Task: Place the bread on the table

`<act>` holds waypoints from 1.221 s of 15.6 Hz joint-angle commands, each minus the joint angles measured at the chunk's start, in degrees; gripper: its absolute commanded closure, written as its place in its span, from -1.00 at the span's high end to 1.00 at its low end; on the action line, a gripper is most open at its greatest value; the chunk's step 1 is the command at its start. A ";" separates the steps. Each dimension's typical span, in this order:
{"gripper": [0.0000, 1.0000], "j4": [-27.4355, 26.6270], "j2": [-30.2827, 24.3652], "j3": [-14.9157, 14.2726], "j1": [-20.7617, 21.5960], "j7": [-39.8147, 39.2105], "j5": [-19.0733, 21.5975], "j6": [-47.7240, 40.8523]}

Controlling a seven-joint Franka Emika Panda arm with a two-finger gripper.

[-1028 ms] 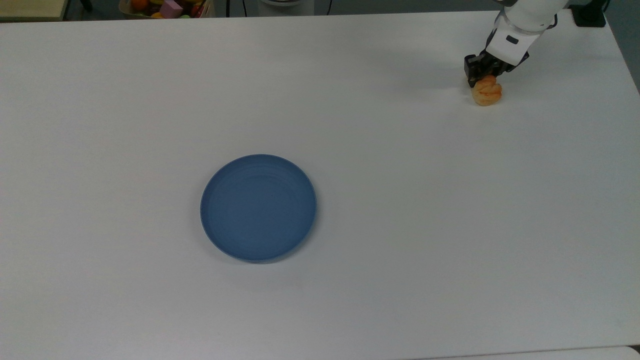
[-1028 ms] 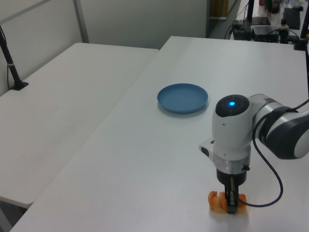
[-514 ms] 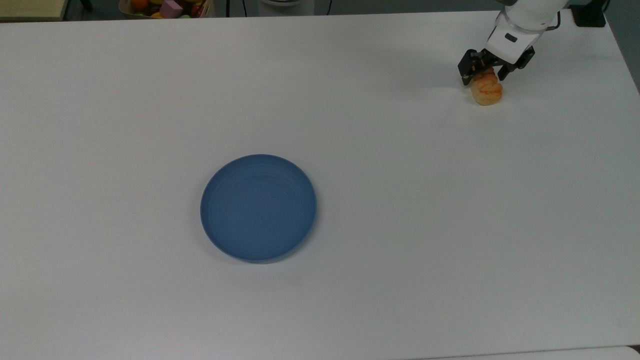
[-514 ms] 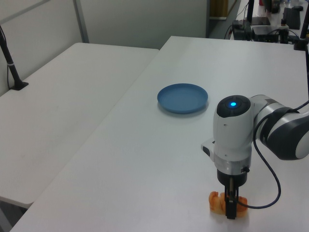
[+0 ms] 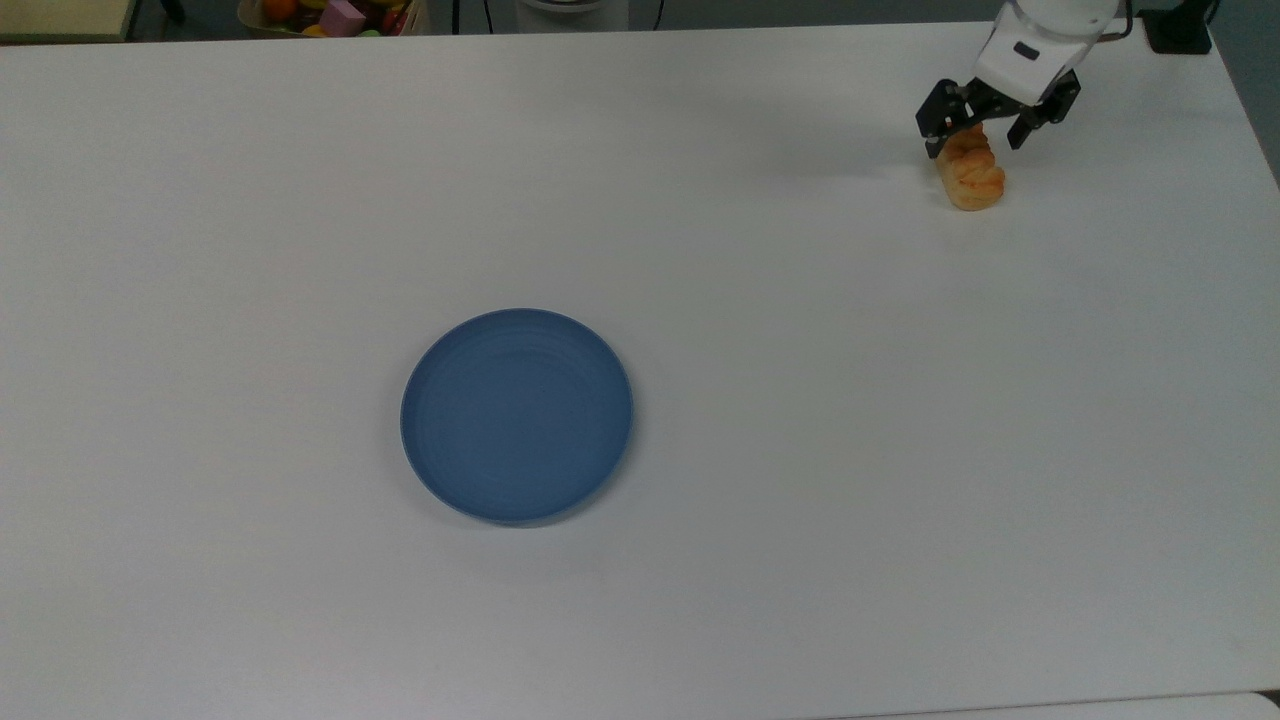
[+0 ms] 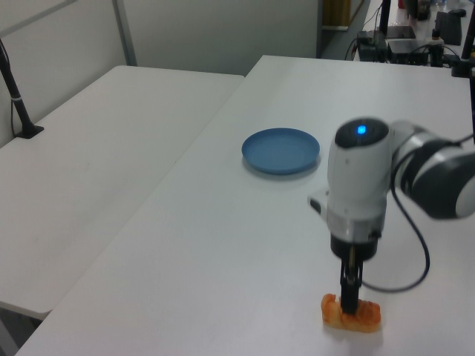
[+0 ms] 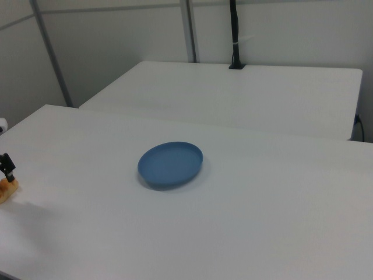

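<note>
One bare blue plate (image 5: 516, 415); bread (image 5: 971, 171) on the table (image 5: 800, 400) beneath the released tool (image 5: 978, 128).

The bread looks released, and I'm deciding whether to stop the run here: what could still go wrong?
1. The open hand sits just above the bread, fingers astride its far end in the top view; a sideways exit could drag or roll it.
2. The bread lies on the table near the top view's top right corner, so a nudge could send it toward the edge.

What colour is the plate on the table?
Blue, plain with no pattern; the plate shows best in the top view.
</note>
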 commanded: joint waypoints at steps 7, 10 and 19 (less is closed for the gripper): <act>1.00 -1.79 -20.15 0.18 -10.61 -0.46 0.95 -13.80; 1.00 -1.70 -24.38 -0.69 -14.65 -3.44 4.55 -18.02; 1.00 -0.47 -28.43 -10.52 -20.46 -5.64 5.61 -24.18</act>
